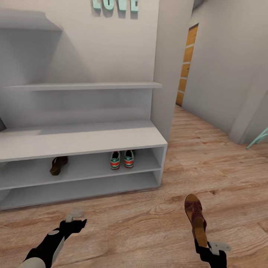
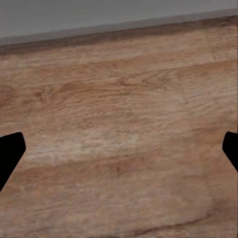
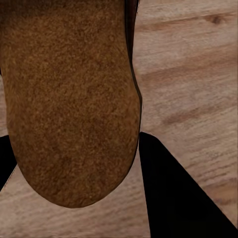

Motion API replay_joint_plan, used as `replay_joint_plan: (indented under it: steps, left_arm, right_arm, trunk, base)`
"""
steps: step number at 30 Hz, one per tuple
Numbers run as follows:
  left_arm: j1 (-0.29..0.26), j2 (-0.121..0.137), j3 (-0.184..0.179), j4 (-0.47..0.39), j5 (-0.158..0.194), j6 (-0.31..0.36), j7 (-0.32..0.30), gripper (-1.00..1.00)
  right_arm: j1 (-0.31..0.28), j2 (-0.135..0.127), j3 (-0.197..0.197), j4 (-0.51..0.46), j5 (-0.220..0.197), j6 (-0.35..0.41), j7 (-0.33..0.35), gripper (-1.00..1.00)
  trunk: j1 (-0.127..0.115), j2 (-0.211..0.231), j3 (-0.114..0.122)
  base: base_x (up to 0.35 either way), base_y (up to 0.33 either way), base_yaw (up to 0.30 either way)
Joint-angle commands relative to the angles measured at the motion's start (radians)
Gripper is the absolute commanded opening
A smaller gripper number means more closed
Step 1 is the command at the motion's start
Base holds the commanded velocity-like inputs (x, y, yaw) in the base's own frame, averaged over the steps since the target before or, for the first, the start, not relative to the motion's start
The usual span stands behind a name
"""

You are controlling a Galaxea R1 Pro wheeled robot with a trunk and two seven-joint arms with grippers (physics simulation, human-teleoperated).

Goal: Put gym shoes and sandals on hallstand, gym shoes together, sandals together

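Observation:
The white hallstand (image 1: 82, 139) stands ahead, its bench top bare. On its upper open shelf the two gym shoes (image 1: 121, 159) sit side by side, heels toward me, and one brown sandal (image 1: 58, 165) lies further left. My right gripper (image 1: 202, 242) is shut on the heel end of the other sandal (image 1: 195, 217), which it holds above the corridor floor (image 1: 149, 223); the tan footbed (image 3: 69, 99) shows large in the right wrist view. My left gripper (image 1: 76, 221) hangs low over the floor, open and empty, its fingertips (image 2: 10, 153) wide apart over bare planks.
White wall shelves (image 1: 85, 86) sit above the bench, with teal lettering (image 1: 115, 4) higher on the wall. A corridor with a wooden door (image 1: 187, 63) runs off to the right. A teal object (image 1: 258, 137) leans at the right edge.

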State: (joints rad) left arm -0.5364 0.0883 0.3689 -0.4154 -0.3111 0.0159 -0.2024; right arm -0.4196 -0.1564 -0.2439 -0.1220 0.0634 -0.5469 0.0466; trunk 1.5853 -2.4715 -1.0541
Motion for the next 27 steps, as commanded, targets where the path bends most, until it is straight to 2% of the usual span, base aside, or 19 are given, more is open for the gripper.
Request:
replay_joint_plan:
  steps: [1,2,7,9,14,17,25,27]
  left_arm:
    - [0.012,0.004,0.008,-0.001,0.004,-0.009,-0.008,1.00]
    - [0.046,0.019,0.008,-0.001,0.040,-0.038,-0.009,1.00]
    - [0.136,0.063,0.007,0.001,0.139,-0.128,-0.011,1.00]
    - [0.171,0.075,0.007,0.003,0.167,-0.168,-0.010,1.00]
    - [0.231,0.086,0.007,0.009,0.194,-0.229,-0.009,1.00]
    - [0.265,0.088,0.007,0.012,0.203,-0.255,-0.008,1.00]
    - [0.277,0.088,0.009,0.016,0.209,-0.268,-0.008,1.00]
    - [0.279,0.088,0.015,0.016,0.221,-0.269,-0.008,1.00]
  right_arm:
    - [-0.001,0.000,-0.009,0.001,0.003,-0.003,0.006,-1.00]
    - [-0.001,0.000,-0.009,0.001,0.003,-0.003,0.006,-1.00]
    - [-0.001,0.000,-0.010,0.000,0.001,-0.004,0.004,-1.00]
    - [-0.001,-0.002,-0.011,0.000,-0.001,-0.006,0.002,-1.00]
    - [-0.001,0.000,-0.012,-0.001,-0.003,-0.007,-0.040,-1.00]
    - [-0.001,0.006,-0.011,0.000,0.000,-0.005,-0.127,-1.00]
    - [-0.001,0.014,-0.009,0.001,0.002,-0.004,-0.146,-1.00]
    - [-0.001,0.015,-0.009,0.001,0.002,-0.004,-0.147,-1.00]
  trunk:
    - [-0.001,0.000,-0.001]
    - [-0.001,0.000,-0.001]
    - [-0.001,0.000,-0.001]
    - [-0.001,0.000,-0.001]
    - [-0.001,0.000,-0.001]
    - [-0.001,0.000,-0.001]
    - [-0.001,0.000,-0.001]
    - [-0.001,0.000,-0.001]
  base:
    - [-0.236,0.234,0.000]
    - [-0.234,0.235,0.000]
    - [-0.222,0.242,0.000]
    - [-0.191,0.261,0.000]
    - [-0.129,0.278,0.000]
    - [-0.032,0.298,0.000]
    - [-0.004,0.306,0.000]
    - [-0.001,0.307,0.000]
